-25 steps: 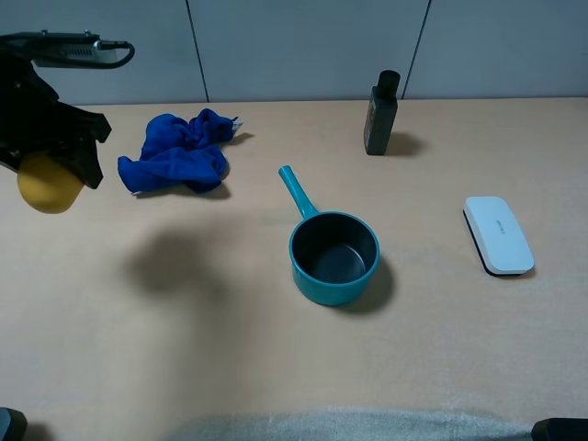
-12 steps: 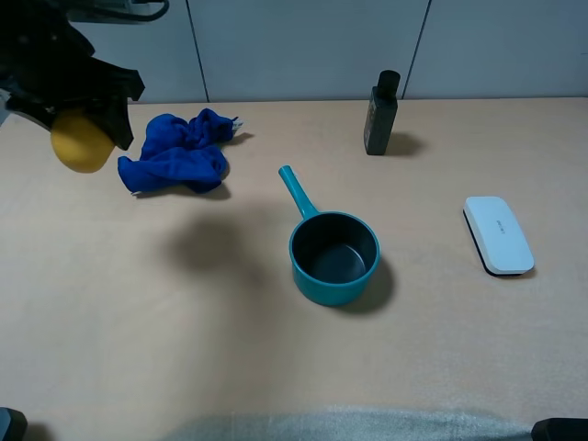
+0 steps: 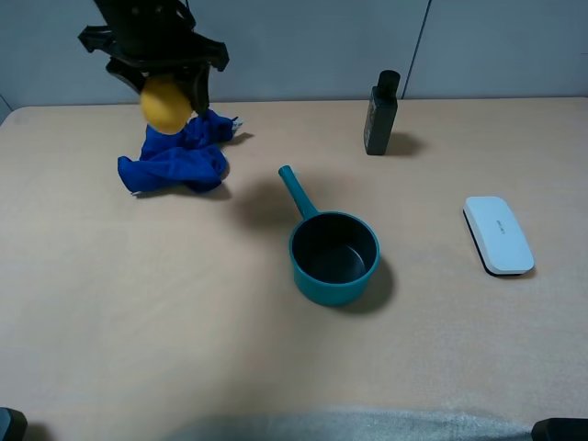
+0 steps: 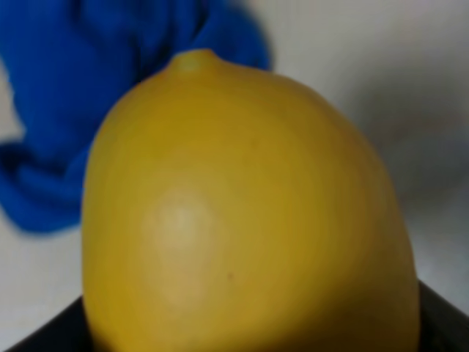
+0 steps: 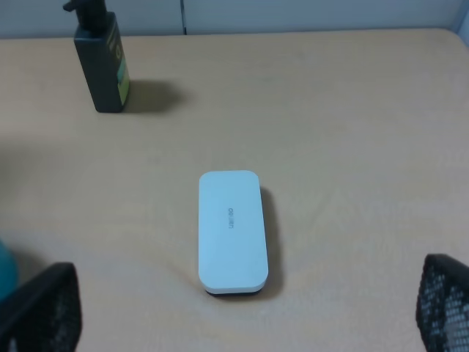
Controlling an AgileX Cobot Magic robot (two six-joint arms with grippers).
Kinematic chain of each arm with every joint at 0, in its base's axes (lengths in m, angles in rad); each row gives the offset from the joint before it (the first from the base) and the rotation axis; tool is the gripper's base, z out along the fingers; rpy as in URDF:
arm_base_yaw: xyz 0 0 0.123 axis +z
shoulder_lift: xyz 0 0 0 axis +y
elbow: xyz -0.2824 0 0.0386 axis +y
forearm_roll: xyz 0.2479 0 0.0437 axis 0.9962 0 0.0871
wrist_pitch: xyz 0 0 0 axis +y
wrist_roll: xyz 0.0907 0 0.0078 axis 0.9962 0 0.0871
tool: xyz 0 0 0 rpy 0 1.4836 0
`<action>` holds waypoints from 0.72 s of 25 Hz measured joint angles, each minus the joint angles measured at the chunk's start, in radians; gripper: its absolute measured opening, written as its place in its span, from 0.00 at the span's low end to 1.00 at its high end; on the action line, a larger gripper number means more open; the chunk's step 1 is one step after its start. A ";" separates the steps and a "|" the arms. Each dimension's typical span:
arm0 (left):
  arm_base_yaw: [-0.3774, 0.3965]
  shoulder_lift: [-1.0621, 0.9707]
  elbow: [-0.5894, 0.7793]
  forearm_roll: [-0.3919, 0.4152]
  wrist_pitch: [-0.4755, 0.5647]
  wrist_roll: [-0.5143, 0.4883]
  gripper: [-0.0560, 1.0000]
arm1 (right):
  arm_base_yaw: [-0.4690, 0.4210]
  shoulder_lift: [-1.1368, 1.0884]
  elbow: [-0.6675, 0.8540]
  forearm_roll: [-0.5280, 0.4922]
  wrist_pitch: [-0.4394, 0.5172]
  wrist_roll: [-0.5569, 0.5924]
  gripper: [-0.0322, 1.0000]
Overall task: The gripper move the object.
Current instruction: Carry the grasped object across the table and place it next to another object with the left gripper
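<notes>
My left gripper (image 3: 166, 90) is shut on a yellow lemon (image 3: 165, 104) and holds it in the air above the back edge of a crumpled blue cloth (image 3: 175, 152). In the left wrist view the lemon (image 4: 242, 213) fills the frame, with the blue cloth (image 4: 66, 110) behind it. A teal saucepan (image 3: 334, 257) with its handle pointing to the back left stands mid-table, to the right of the lemon. My right gripper (image 5: 242, 312) is open and empty, its fingertips (image 5: 40, 308) wide apart over the table near a white box (image 5: 231, 231).
A black bottle (image 3: 380, 114) stands at the back, right of centre; it also shows in the right wrist view (image 5: 102, 62). The white flat box (image 3: 497, 234) lies at the right. A grey wall runs behind the table.
My left arm has carried the lemon from the far left edge rightward and toward the back, to above the blue cloth. The other things have not moved.
</notes>
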 joint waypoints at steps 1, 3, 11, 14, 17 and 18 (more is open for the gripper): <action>-0.009 0.019 -0.034 0.000 0.003 0.000 0.64 | 0.000 0.000 0.000 0.000 0.000 0.000 0.70; -0.024 0.065 -0.094 0.000 0.006 0.000 0.64 | 0.000 0.000 0.000 0.000 0.000 0.000 0.70; -0.091 0.236 -0.312 0.000 0.007 -0.004 0.64 | 0.000 0.000 0.000 0.000 0.000 0.000 0.70; -0.107 0.292 -0.368 -0.006 -0.013 -0.015 0.64 | 0.000 0.000 0.000 0.000 0.000 0.000 0.70; -0.116 0.338 -0.401 -0.022 -0.050 -0.021 0.64 | 0.000 0.000 0.000 0.000 0.000 0.000 0.70; -0.119 0.353 -0.407 -0.027 -0.066 -0.022 0.64 | 0.000 0.000 0.000 0.000 0.000 0.000 0.70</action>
